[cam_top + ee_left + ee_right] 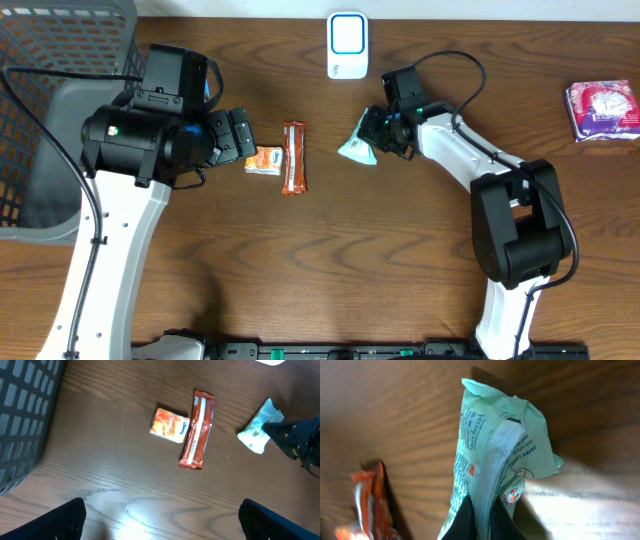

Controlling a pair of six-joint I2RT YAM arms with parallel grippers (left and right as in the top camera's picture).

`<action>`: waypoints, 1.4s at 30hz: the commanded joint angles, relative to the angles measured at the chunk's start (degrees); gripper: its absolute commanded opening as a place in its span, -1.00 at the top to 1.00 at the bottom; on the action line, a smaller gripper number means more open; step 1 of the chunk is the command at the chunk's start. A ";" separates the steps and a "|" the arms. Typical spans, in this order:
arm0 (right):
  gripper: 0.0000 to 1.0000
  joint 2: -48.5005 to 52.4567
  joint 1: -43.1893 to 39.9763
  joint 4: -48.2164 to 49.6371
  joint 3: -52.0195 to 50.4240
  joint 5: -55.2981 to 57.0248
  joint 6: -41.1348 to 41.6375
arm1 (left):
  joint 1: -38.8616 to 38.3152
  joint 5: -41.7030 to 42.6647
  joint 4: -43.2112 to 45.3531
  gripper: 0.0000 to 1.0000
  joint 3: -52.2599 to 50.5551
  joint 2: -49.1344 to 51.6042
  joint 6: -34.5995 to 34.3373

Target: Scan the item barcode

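Observation:
A mint-green packet (500,455) fills the right wrist view, and my right gripper (484,521) is shut on its crimped back seam. From overhead the green packet (354,146) sticks out left of the right gripper (376,135), in front of the white scanner (347,45) at the table's back edge. My left gripper (160,521) hangs open over bare wood, its fingers (52,522) wide apart. An orange-brown bar (197,430) and a small orange pouch (170,425) lie ahead of it, with the green packet (257,427) to their right.
A grey mesh basket (60,110) takes up the table's left side. A purple-pink packet (603,110) lies at the far right. The orange-brown bar (293,157) and orange pouch (263,161) sit between the two grippers.

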 commanded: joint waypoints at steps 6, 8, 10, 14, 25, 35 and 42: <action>0.98 -2.01 2.73 -22.84 11.85 27.74 -17.25 | 0.20 -0.33 -0.02 -0.96 0.72 -0.11 0.52; 0.97 -2.01 4.04 -26.40 12.17 38.01 -17.49 | 0.20 -0.33 -0.02 -0.96 0.72 -0.11 0.52; 0.98 -1.62 5.33 -28.24 11.72 45.42 -17.05 | 0.20 -0.33 -0.02 -0.96 0.72 -0.11 0.52; 0.98 -0.90 7.34 -28.39 9.57 51.67 -17.73 | 0.20 -0.35 -0.02 -0.96 0.72 -0.11 0.52; 0.89 -0.66 12.83 -23.82 6.71 50.62 -17.66 | 0.20 -0.35 -0.02 -0.96 0.72 -0.11 0.52; 0.75 4.83 16.28 -21.18 6.14 48.96 -17.49 | 0.20 -0.33 -0.02 -0.95 0.72 -0.11 0.52; 0.39 5.70 18.27 -22.82 6.78 47.23 -17.44 | 0.20 -0.35 -0.02 -0.96 0.72 -0.11 0.52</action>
